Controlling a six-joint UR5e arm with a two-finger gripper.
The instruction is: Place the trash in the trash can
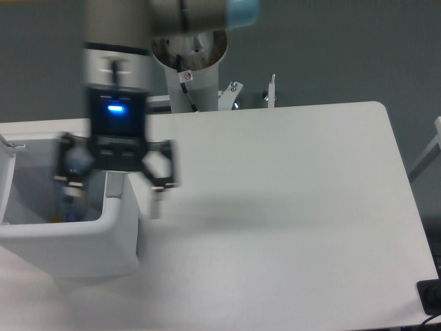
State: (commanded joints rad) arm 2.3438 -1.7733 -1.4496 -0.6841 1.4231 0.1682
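Note:
My gripper point(114, 181) hangs over the right rim of the trash can point(76, 234), blurred by motion, with its jaws spread wide and nothing between them. The trash can is a boxy white bin at the table's left edge. The trash, a clear bottle point(72, 193) with a bluish cap end, lies inside the bin just below and behind my left finger point(65, 165). My right finger point(162, 174) is outside the bin, over the tabletop. Most of the bin's floor is hidden by its front wall.
The arm's white base column point(189, 69) stands behind the table with metal brackets point(271, 91) beside it. The white table point(289, 207) stretches right to a rounded far corner. A small black object point(431, 296) sits at the lower right edge.

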